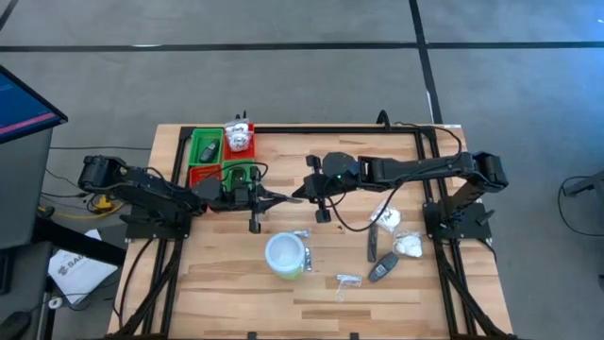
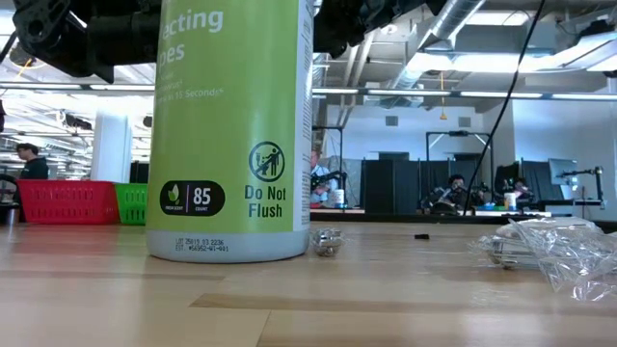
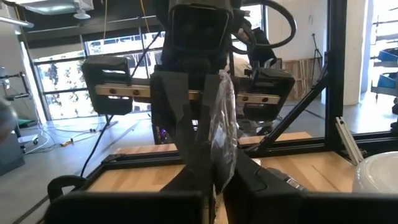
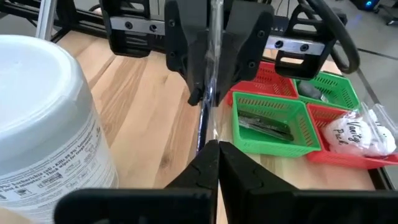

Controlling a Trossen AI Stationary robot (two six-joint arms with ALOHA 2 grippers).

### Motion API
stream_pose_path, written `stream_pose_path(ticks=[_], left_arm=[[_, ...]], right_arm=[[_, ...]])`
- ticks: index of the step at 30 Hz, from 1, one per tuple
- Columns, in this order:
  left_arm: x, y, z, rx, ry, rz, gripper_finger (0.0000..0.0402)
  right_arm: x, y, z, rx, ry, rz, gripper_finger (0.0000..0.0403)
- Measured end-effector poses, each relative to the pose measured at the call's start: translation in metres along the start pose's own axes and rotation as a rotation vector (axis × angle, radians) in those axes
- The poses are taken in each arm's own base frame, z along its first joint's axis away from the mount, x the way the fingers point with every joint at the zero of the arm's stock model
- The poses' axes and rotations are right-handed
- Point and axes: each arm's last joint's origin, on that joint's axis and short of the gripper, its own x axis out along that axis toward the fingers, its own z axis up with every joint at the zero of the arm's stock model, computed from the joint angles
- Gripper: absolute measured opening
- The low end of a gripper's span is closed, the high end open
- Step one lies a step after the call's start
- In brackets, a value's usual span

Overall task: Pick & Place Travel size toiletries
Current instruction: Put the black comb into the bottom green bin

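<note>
Above the middle of the tabletop (image 1: 236,283) the two arms meet tip to tip, with a clear sachet (image 3: 222,134) between them. The left gripper (image 1: 283,197) reaches in from the left, pressed together on the sachet's near end; in the left wrist view the crinkled plastic stands upright from between its dark fingers (image 3: 186,180), rising in front of the other arm's gripper. The right gripper (image 1: 300,195) comes from the right, and in the right wrist view its own fingertips (image 4: 205,165) are shut tight, with the thin sachet (image 4: 210,74) hanging edge-on at the tips, clamped in the facing left gripper (image 4: 211,93). Whether the right gripper is actually touching the plastic cannot be told.

Just beside the left gripper, toward the back left corner, sits the red and green tray (image 1: 209,159); one green compartment holds a dark stick (image 4: 264,126), a red one holds a white packet (image 4: 354,134).

The white tub (image 1: 284,255) stands in front of the grippers. To its right lie another clear sachet (image 1: 348,280), two dark sticks (image 1: 378,257) and white packets (image 1: 408,246), all well apart from both grippers.
</note>
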Motion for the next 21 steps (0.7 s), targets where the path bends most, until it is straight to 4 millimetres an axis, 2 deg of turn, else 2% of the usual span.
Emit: stream_pose_path(ticks=[5,11,16,21], left_arm=[[0.000,0.000,-0.001,0.000,0.012,-0.006,0.0003],[-0.005,0.002,-0.007,0.000,0.057,0.065,0.0003],[-0.025,0.008,-0.008,0.007,0.089,0.233,0.0003],[-0.050,0.015,-0.005,0.034,0.128,0.406,0.0003]], right_arm=[[-0.002,-0.004,0.001,0.015,0.000,-0.047,0.0027],[-0.003,-0.007,-0.007,0.022,0.095,-0.135,0.0092],[-0.004,-0.008,-0.016,0.060,0.194,-0.159,0.0141],[-0.005,-0.007,-0.022,0.106,0.253,-0.182,0.0160]])
